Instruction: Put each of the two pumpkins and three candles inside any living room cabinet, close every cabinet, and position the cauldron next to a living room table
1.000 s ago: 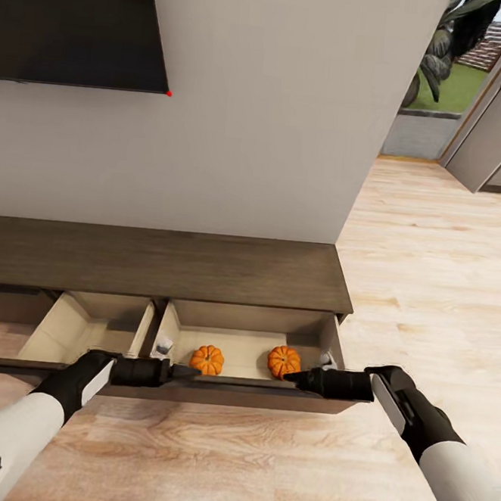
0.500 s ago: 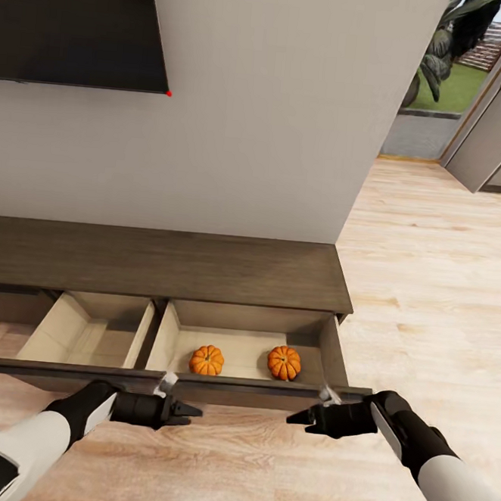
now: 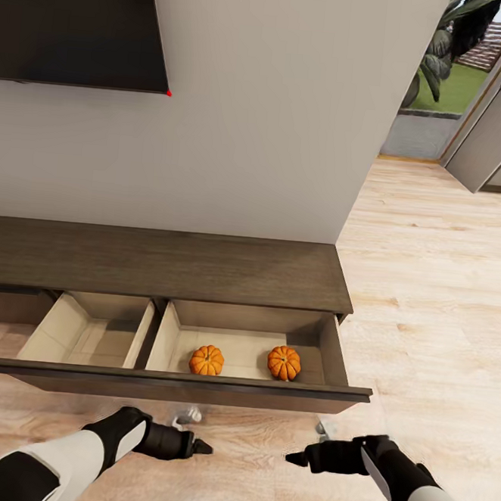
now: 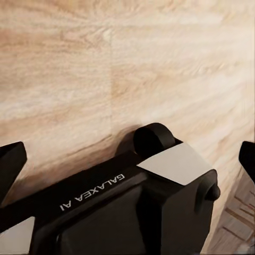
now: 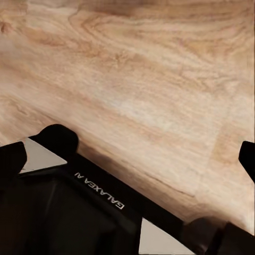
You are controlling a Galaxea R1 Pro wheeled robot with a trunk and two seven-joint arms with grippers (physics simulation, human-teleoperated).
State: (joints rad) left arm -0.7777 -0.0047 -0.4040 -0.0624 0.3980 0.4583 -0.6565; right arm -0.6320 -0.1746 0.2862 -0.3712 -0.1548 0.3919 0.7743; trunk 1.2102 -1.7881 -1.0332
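1. Two orange pumpkins sit inside the open right drawer of the cabinet (image 3: 166,264). The left pumpkin (image 3: 207,360) and the right pumpkin (image 3: 284,362) are near each other but do not touch.
2. The cabinet is long, low and dark brown. Both of its drawers are pulled out, and their insides are pale wood. The left drawer (image 3: 84,331) has nothing in it that I can see.
3. The left gripper (image 3: 201,447) hangs over the wood floor (image 3: 429,296), in front of the drawer front and apart from it. Its jaws are spread wide and hold nothing.
4. The right gripper (image 3: 294,458) hangs over the floor too, in front of the drawer. Its jaws are also spread wide, with nothing between them.
5. A black TV (image 3: 77,22) hangs on the wall above the cabinet.
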